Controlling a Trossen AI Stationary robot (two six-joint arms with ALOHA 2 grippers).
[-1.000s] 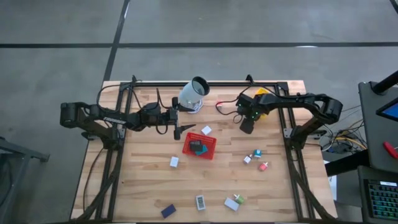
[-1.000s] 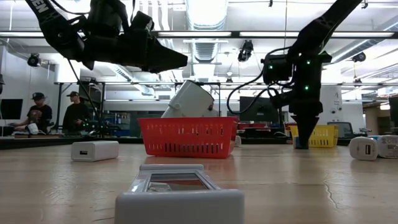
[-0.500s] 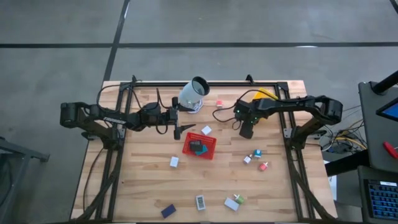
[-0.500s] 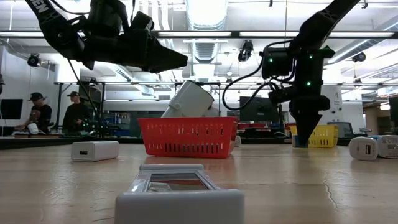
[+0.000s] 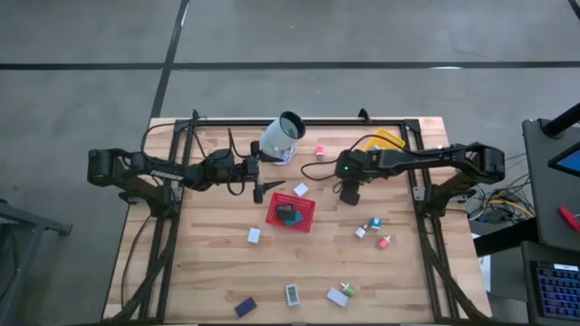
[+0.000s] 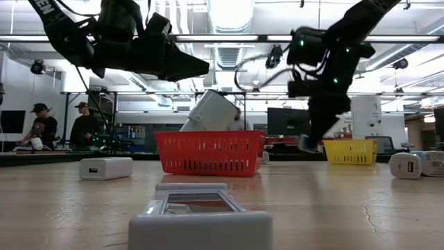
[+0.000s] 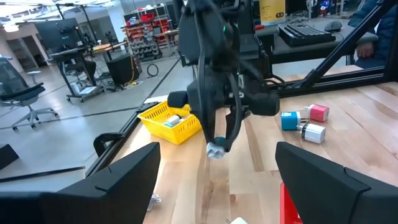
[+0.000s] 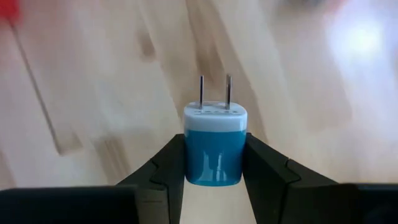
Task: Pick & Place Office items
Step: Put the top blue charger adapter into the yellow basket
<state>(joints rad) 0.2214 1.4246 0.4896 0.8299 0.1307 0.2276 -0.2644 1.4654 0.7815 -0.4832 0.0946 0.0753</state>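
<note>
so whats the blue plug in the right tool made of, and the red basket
Blue plug: looks like smooth, slightly glossy plastic with a white cap and two bare metal prongs. Red basket: molded plastic walls with rows of slots.

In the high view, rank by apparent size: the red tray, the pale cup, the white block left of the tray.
1. Pale cup and red tray: look alike.
2. White block, clearly smallest.
</note>
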